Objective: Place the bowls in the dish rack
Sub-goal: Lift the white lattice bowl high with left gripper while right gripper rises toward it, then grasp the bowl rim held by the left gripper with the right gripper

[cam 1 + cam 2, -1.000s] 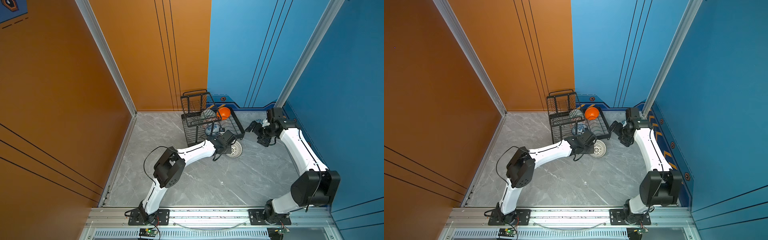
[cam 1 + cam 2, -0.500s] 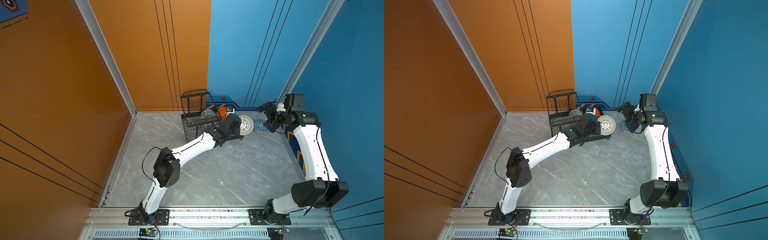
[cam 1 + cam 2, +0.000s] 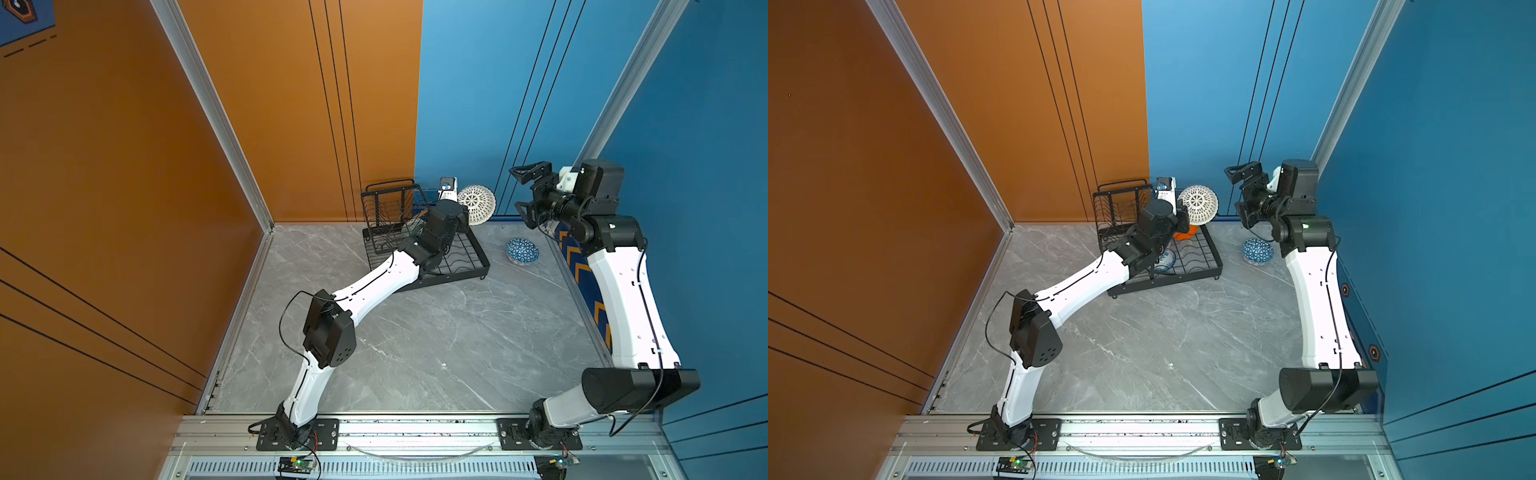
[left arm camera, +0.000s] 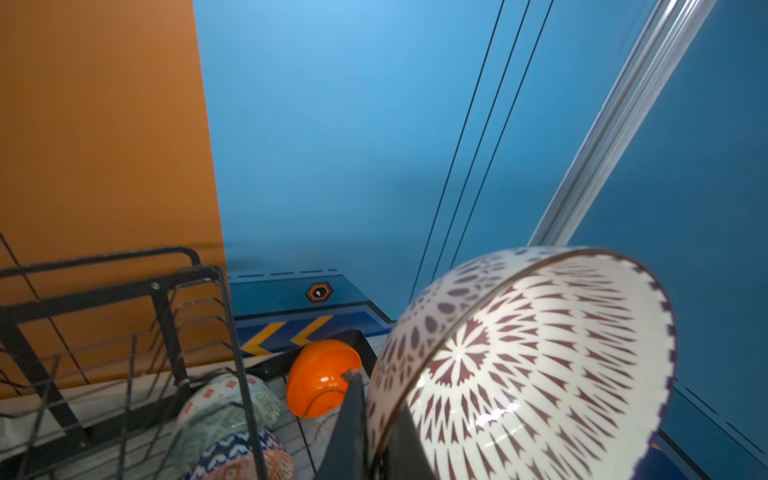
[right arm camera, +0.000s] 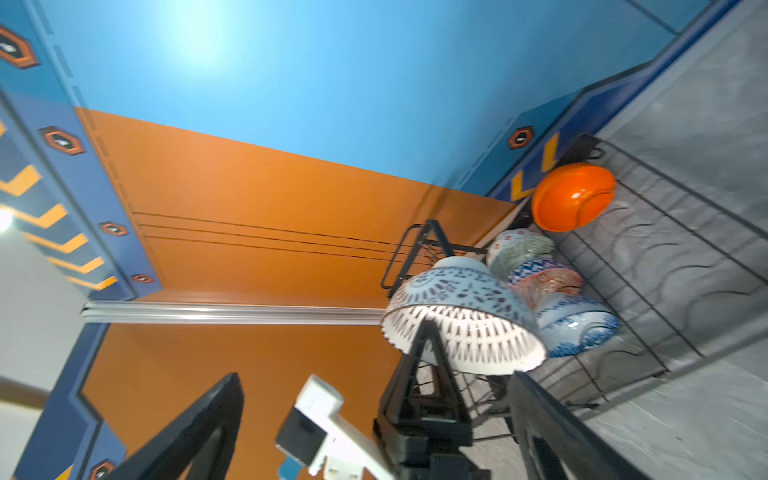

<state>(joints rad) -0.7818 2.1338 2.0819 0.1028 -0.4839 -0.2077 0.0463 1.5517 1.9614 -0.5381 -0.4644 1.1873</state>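
Now your left gripper point(image 3: 462, 212) clamps the white-black lattice bowl point(image 3: 476, 204) over the far edge of the dish rack point(image 3: 478, 254). Your right gripper point(image 3: 519, 189) hangs, jaws apart, by the right edge of the table point(image 3: 415, 353).

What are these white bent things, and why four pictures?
They are two robot arms, each ending in a two-fingered gripper. Two pictures look down from overhead; two come from cameras on the wrists. On the table stands a wire dish rack holding an orange bowl and other patterned bowls. The left gripper is shut on the rim of a white-black lattice bowl, held up near the rack. The right gripper is open and empty. A blue-white triangle bowl sits on the table beside the rack.
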